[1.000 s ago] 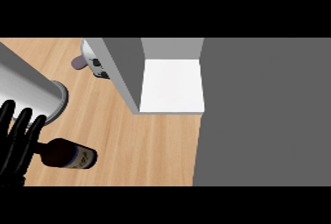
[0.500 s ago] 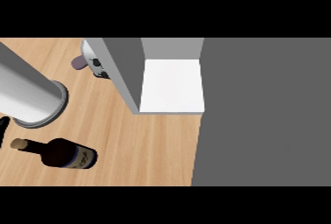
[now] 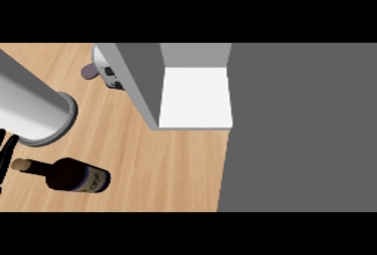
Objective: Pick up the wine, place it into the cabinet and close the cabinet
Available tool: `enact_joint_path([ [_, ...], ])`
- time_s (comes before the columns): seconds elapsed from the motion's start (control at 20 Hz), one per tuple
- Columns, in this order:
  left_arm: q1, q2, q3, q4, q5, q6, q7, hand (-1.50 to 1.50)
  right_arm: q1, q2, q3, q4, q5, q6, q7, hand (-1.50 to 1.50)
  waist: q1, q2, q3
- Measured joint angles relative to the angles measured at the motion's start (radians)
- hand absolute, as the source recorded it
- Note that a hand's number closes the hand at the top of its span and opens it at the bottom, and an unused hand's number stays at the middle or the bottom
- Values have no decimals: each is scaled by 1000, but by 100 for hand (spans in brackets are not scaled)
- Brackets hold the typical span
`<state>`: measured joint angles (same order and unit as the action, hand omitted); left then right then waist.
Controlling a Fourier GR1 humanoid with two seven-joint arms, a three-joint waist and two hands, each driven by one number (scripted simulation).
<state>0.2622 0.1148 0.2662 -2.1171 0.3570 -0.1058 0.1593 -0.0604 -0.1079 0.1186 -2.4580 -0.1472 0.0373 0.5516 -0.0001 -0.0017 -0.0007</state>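
no writing can be read anywhere. the dark glass wine bottle [image 3: 63, 174] wears a pale tan band label [image 3: 93, 181] with dark blue edges near its base, but no letters or brand can be made out on it.

of the left hand [image 3: 7, 149] only a thin black sliver shows at the view's left edge, below the round grey object on the counter. how far the hand is open or closed cannot be told. it is not around the bottle. it lies just beside the bottle's top end, and whether the two touch is unclear. the right hand does not show.

the bottle lies on its side on the light wooden counter [image 3: 162, 169], in the lower left of the view, outside the cabinet. its tan stopper end [image 3: 21, 164] points left and its wide base points lower right. the glass looks almost black.

the open grey cabinet [image 3: 195, 55] stands well apart from the bottle, up and to the right, with a bare white shelf [image 3: 195, 97] inside. its grey door [image 3: 136, 82] stands swung out on the right side. a small purple-grey object [image 3: 88, 71] sits on the counter to the left of the cabinet's side wall, too hidden to name.
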Motion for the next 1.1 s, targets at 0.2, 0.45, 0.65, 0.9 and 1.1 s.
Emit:
enact_joint_path([
  [0.2, -23, 11, 29, 123, -1, -51, -57, -150, -24, 6, -6, 4, 8, -7, 6, -150, -1, 1, 0],
  [0.45, -42, 18, 47, 253, -19, -97, -115, -150, -40, 3, -7, -1, 11, -6, 31, -150, -1, 1, 0],
  [0.65, -67, 29, 64, 399, -39, -142, -193, -150, -35, 6, -17, -2, 13, 2, 23, -150, -3, 1, 0],
  [0.9, -96, 35, 73, 574, -85, -188, -314, -150, -37, 19, 5, -6, 28, -3, 31, -150, -4, 1, 0],
  [1.1, -111, 31, 69, 719, -125, -230, -433, -150, -45, 22, -2, -3, 31, 4, 24, -150, -4, 2, 0],
])
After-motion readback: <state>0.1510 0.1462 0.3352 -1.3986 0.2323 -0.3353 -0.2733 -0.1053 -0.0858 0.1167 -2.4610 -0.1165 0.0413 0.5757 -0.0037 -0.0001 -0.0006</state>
